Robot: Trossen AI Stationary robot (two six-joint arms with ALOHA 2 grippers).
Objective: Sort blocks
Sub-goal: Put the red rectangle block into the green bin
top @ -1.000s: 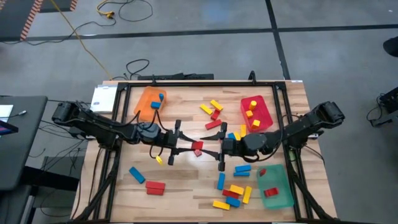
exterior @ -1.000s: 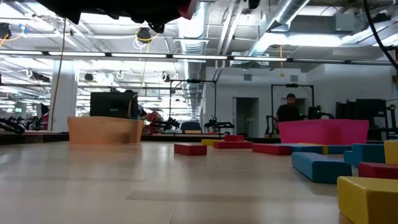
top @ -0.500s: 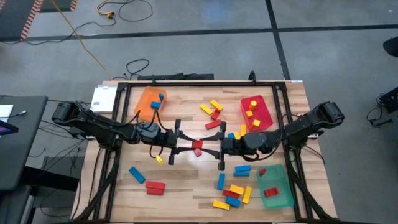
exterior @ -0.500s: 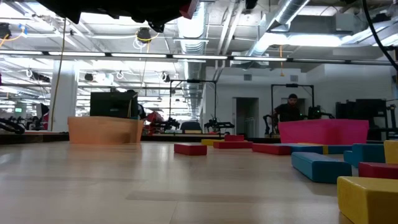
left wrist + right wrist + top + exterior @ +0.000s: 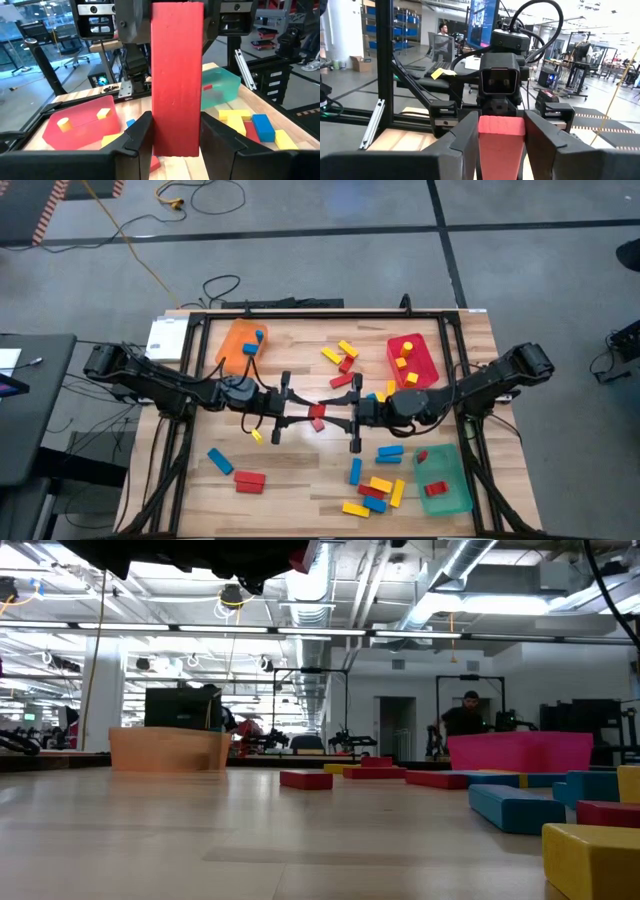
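Both grippers meet nose to nose over the middle of the table. Between them is one red block [image 5: 317, 412], lifted clear of the wood. My left gripper [image 5: 302, 415] comes in from the table's left and is shut on it. My right gripper [image 5: 336, 415] comes in from the right and is closing on the other end. In the left wrist view the block [image 5: 177, 75] runs away from my left gripper [image 5: 176, 127] toward the right arm's wrist. Another red block [image 5: 319, 426] lies on the table just below. My left gripper pinches the red block's near end [image 5: 175, 142] between its two fingers, level, from the table's left, with the fingers along the block. The block is lifted clear and points toward the right arm. My right gripper has the block's opposite end [image 5: 501, 126] between its two fingers [image 5: 467, 135], level, from the table's right. The finger faces are just off the block's sides.
The orange tray [image 5: 238, 345] holds a blue block. The red tray [image 5: 420, 365] holds yellow blocks, and the green tray [image 5: 450, 485] holds red ones. Loose blocks lie far of centre [image 5: 343, 357], near right [image 5: 373, 485] and near left [image 5: 235, 470]. A yellow tag hangs on the left arm's cable.
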